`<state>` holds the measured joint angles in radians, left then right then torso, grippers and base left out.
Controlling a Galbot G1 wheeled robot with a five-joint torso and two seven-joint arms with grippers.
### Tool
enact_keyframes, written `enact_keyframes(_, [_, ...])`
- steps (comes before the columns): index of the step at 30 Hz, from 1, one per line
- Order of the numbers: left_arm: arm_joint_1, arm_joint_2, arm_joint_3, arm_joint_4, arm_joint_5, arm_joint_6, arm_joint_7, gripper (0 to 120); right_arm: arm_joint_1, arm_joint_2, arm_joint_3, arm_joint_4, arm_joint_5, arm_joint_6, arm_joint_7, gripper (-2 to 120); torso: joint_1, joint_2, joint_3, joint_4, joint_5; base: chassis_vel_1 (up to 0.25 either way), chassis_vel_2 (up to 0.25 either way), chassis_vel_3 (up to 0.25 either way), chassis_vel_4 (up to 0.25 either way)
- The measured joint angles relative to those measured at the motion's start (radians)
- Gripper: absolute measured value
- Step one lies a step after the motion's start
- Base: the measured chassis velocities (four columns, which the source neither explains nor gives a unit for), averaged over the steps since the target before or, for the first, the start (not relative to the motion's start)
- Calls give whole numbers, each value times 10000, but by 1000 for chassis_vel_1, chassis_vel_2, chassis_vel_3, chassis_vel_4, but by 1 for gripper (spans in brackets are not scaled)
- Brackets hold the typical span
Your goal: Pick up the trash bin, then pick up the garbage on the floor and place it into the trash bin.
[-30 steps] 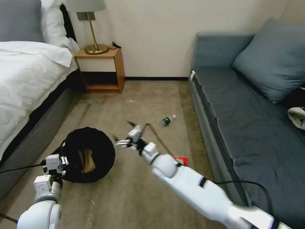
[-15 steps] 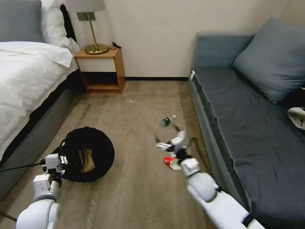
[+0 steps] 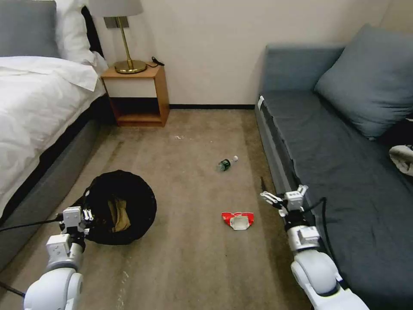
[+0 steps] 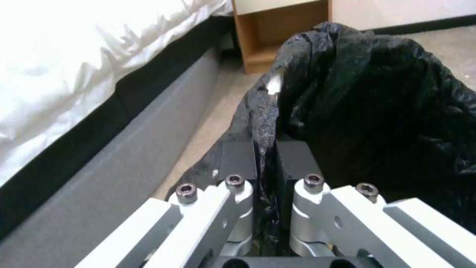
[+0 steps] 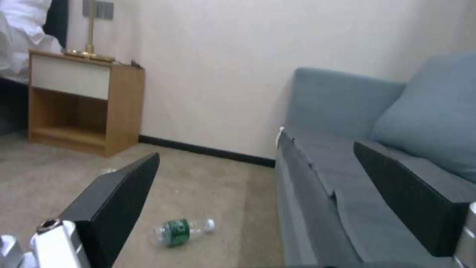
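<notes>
The trash bin (image 3: 129, 193), lined with a crinkled black bag, sits on the carpet beside the bed. Tan and yellow-brown garbage (image 3: 119, 216) lies inside it. My left gripper (image 3: 82, 215) is shut on the bag's rim; the left wrist view shows its fingers (image 4: 237, 156) pinching the black plastic of the bin (image 4: 377, 111). A red-and-white packet (image 3: 237, 219) lies on the floor, left of my right gripper (image 3: 284, 197). That gripper hangs open and empty by the sofa's front edge. A green bottle (image 3: 226, 163) lies farther off, and shows past the open right gripper (image 5: 263, 178) as the bottle (image 5: 181, 230).
A bed (image 3: 34, 112) lines the left side. A wooden nightstand (image 3: 137, 97) with a brass lamp (image 3: 124, 38) stands at the back wall. A blue-grey sofa (image 3: 344, 163) with a cushion (image 3: 370, 77) lines the right. Carpet lies between bed and sofa.
My right arm has swung from beside the bin's rim across to the right, ending at the sofa's edge, still open. The packet now lies uncovered. The left gripper and bin have stayed put.
</notes>
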<state>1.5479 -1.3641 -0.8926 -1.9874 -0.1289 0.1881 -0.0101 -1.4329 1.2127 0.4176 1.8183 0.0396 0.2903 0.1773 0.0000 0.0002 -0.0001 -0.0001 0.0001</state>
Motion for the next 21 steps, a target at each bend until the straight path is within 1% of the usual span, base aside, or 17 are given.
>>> enact_keyframes(6, [64,57,-52,-67,0,-10,12,6,-231,301,70,-283,-13,442,-205,100,0,0,1,1,0,0,0,0,0])
enact_keyframes(21, [107,94,-93,-128,-22,-79,21,6,-101,459,33,-425,268,568,-420,100,0,0,0,2,-1,0,0,0,0])
